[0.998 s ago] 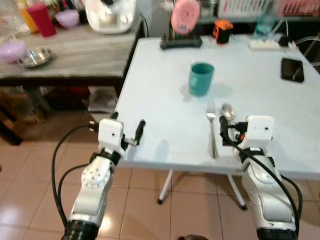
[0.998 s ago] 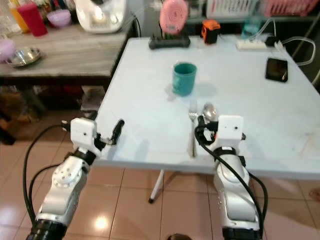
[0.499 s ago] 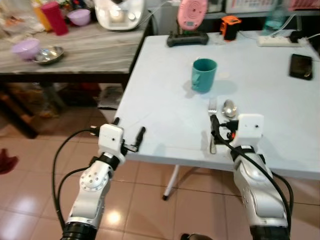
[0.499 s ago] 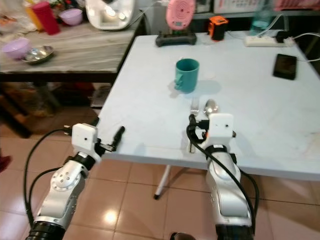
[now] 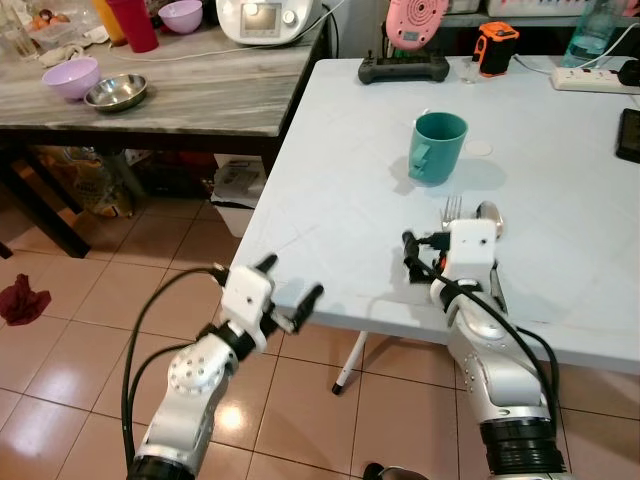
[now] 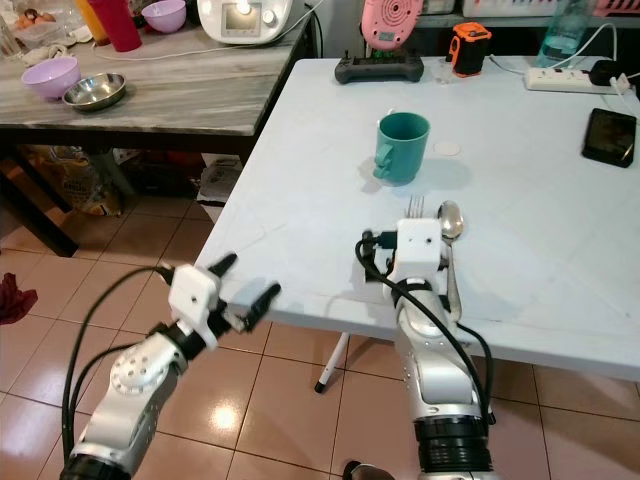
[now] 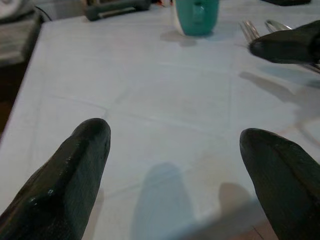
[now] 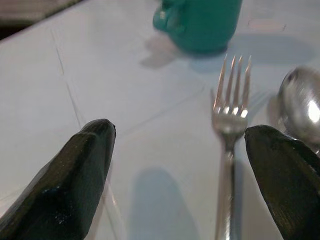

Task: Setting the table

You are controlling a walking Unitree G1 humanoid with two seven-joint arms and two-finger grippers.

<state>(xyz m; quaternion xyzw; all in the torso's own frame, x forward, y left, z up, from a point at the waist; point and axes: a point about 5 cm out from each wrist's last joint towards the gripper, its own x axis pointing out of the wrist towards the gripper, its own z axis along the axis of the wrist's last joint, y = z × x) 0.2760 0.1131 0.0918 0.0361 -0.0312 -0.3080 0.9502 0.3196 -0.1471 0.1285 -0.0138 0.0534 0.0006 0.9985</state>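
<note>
The left gripper [image 5: 290, 283], once over the table [image 5: 340, 190] edge, now hangs off its near corner, jaws wider.

A home eating area is shown. A white table [image 5: 330, 190] is set with a green cup [image 5: 438, 147], a fork [image 8: 229, 130] and a spoon [image 6: 449, 222], and brown floor tiles [image 5: 90, 330] are seen below. Bowls [image 5: 75, 76] and a kitchen machine [image 5: 263, 18] are kept on a side counter [image 5: 200, 95].

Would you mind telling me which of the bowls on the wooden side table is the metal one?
The steel bowl, shiny and shallow, is the metal one; it sits beside a lilac plastic bowl, and another purple bowl stands farther back.
</note>
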